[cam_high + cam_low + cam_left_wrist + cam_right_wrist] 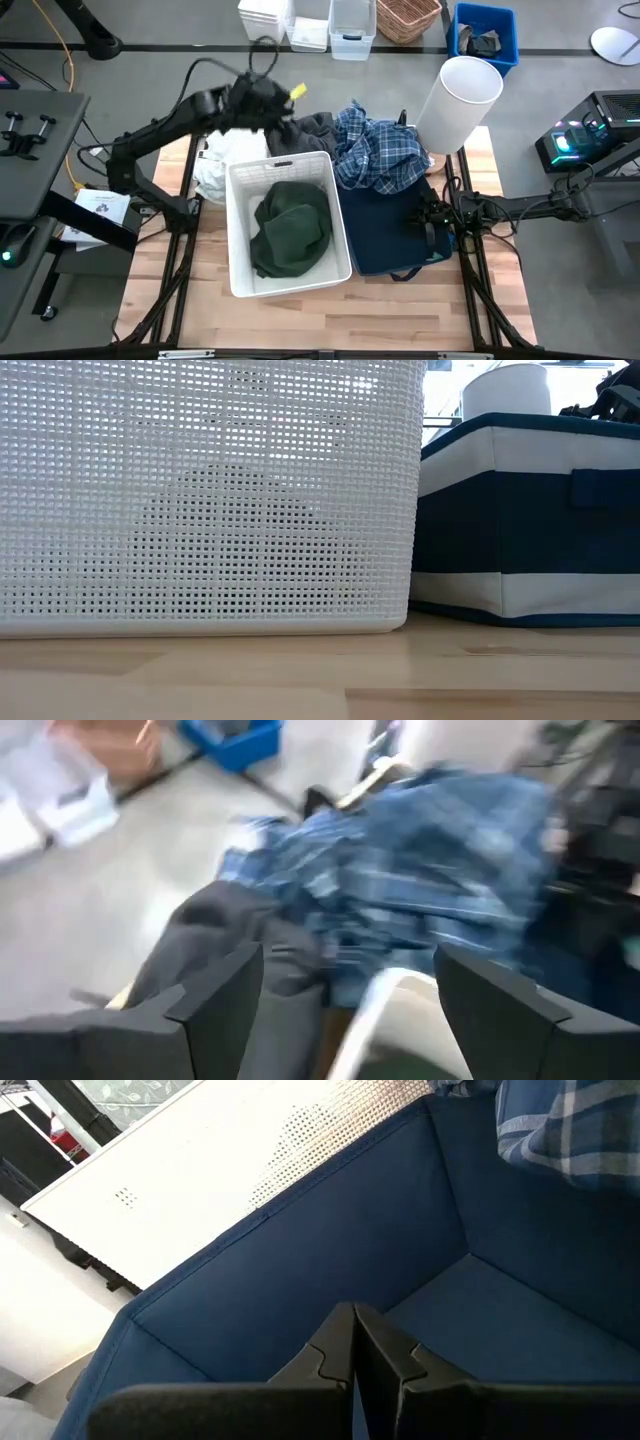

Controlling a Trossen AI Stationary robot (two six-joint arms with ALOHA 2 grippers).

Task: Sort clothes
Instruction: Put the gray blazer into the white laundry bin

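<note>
A dark green garment lies in the white plastic bin. A dark grey garment and a blue-and-white plaid shirt lie heaped at the table's far side. The shirt hangs over the far end of the navy bin. A white garment lies left of the white bin. My left gripper is open above the grey garment, beside the plaid shirt and over the white bin's far rim. My right gripper is shut and empty inside the navy bin.
A white cylinder stands at the table's far right, beside the plaid shirt. Clear containers, a wicker basket and a blue crate stand on the floor beyond the table. Bare wood lies near the front edge.
</note>
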